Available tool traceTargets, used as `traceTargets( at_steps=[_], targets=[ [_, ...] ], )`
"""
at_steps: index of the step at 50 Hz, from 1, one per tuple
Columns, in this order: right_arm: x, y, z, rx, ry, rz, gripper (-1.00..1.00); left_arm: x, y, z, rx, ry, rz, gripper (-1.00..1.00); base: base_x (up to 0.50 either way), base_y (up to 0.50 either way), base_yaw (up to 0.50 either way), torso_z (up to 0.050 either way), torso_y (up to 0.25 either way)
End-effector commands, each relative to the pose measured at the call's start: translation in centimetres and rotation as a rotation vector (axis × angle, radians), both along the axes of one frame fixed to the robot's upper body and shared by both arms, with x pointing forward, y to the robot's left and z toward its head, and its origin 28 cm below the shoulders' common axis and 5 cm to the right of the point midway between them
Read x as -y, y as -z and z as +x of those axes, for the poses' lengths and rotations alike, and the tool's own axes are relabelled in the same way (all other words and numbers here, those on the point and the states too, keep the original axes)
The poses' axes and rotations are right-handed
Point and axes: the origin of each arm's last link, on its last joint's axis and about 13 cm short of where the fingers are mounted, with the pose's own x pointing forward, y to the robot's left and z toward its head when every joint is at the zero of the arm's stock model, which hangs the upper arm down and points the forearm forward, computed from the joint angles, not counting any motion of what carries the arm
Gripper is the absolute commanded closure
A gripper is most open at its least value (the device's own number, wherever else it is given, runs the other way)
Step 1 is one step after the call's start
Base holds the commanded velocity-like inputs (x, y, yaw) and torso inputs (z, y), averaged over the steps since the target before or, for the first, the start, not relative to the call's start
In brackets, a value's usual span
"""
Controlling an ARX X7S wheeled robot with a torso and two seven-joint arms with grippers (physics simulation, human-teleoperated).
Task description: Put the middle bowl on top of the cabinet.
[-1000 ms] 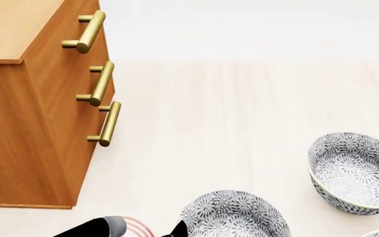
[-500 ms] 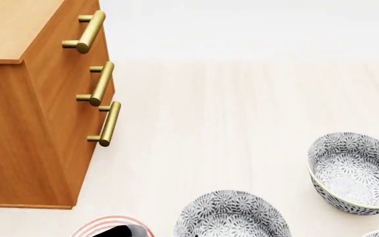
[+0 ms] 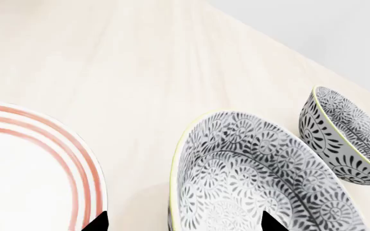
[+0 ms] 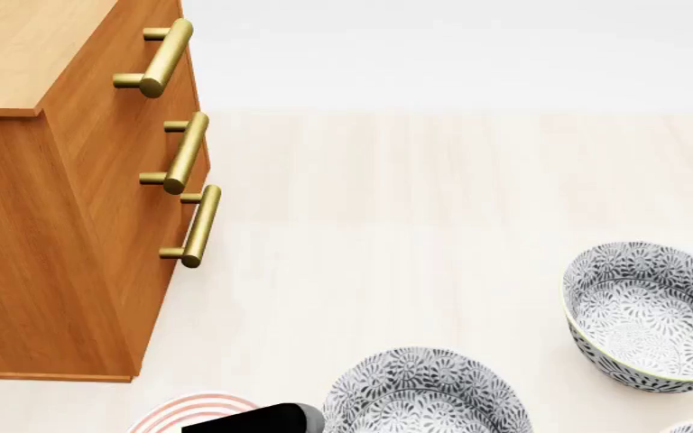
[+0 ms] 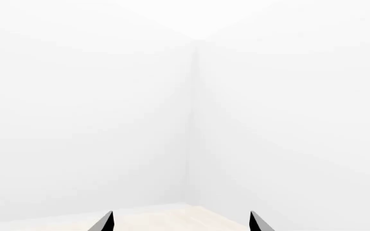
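The left end effector (image 3: 181, 222), its tips spread astride the near rim of the middle bowl (image 4: 429, 393) (bottom centre of the head view), should pinch that rim squarely before lifting toward the cabinet (image 4: 46, 207) at upper left.

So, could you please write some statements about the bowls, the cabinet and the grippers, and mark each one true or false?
1. The middle bowl stands on the cabinet. False: it is on the table.
2. The cabinet has three brass handles. True.
3. The left gripper is open, its tips on either side of the bowl's rim. True.
4. The striped plate lies inside a bowl. False: it lies beside the middle bowl.
5. The right gripper holds a bowl. False: it is open and holds nothing.
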Motion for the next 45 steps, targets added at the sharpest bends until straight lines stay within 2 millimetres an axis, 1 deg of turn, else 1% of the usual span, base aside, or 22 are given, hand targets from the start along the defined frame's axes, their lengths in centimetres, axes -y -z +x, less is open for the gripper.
traceTargets(
  at_steps=[1, 9, 16, 35, 36, 42, 45],
  targets=[
    [0.0, -0.1, -0.2, 0.002, 0.001, -0.001, -1.00, 0.6, 0.3, 0.3, -0.006, 0.020, 0.034, -1.00, 0.00, 0.00, 0.00, 0.000, 0.000],
    [0.0, -0.2, -0.2, 0.001, -0.002, -0.005, -1.00, 0.9, 0.3, 0.3, -0.009, 0.023, 0.033, -1.00, 0.00, 0.00, 0.00, 0.000, 0.000],
    [0.1, -0.3, -0.5, 0.003, 0.005, -0.007, -1.00, 1.1, 1.2, 0.5, -0.023, 0.029, 0.035, -1.00, 0.00, 0.00, 0.00, 0.000, 0.000],
    [0.2, -0.5, -0.7, 0.011, 0.009, -0.013, -1.00, 1.4, 2.1, 0.8, -0.037, 0.062, 0.017, -1.00, 0.00, 0.00, 0.00, 0.000, 0.000],
    [0.2, -0.5, -0.7, 0.011, 0.009, -0.014, -1.00, 1.4, 2.1, 0.8, -0.035, 0.060, 0.004, 1.00, 0.00, 0.00, 0.00, 0.000, 0.000],
    [0.2, -0.5, -0.7, 0.011, 0.010, -0.013, -1.00, 1.3, 2.1, 0.9, -0.018, 0.049, 0.012, 1.00, 0.00, 0.00, 0.00, 0.000, 0.000],
    [0.1, -0.5, -0.5, 0.012, 0.006, -0.010, -1.00, 1.2, 1.7, 0.6, 0.025, 0.076, -0.075, 1.00, 0.00, 0.00, 0.00, 0.000, 0.000]
  ],
)
